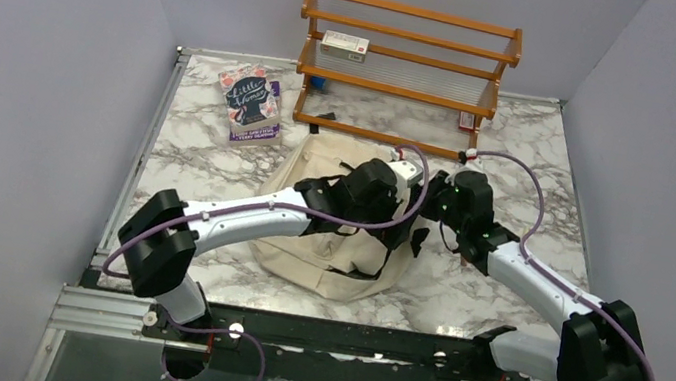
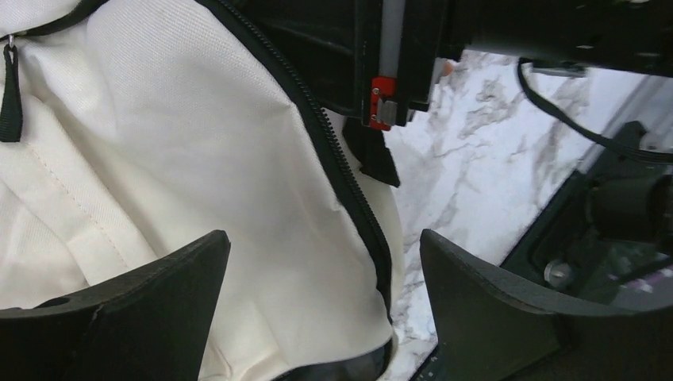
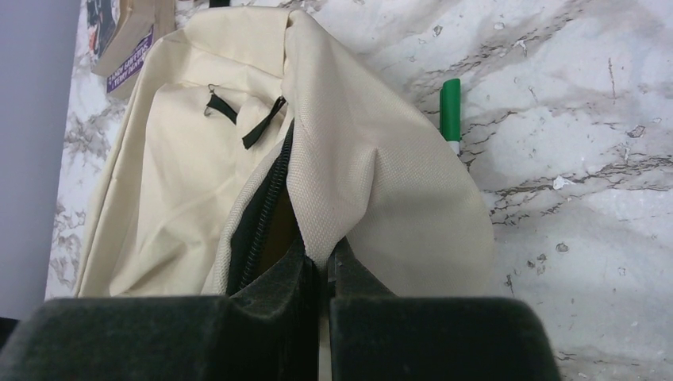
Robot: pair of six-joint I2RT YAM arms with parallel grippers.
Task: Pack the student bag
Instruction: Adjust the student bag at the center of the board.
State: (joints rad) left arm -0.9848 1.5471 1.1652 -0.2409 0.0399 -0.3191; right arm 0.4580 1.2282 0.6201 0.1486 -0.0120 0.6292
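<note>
The student bag (image 1: pixel 315 266) is found at the middle of the marble table (image 1: pixel 521 157), just in front of the wooden rack (image 1: pixel 400 89). The right gripper (image 3: pixel 325 266) is clamped on a fold of cream canvas beside the black zipper (image 3: pixel 258 222). The flap is held lifted, judged to keep the mouth open for loading. The left gripper (image 2: pixel 324 254) is held over the bag's outer panel, jaws wide apart but closing, with the canvas and zipper edge between them. A green marker (image 3: pixel 450 103) is noted just beside the bag, and a book (image 1: pixel 250 103) close by the bag's back left corner.
</note>
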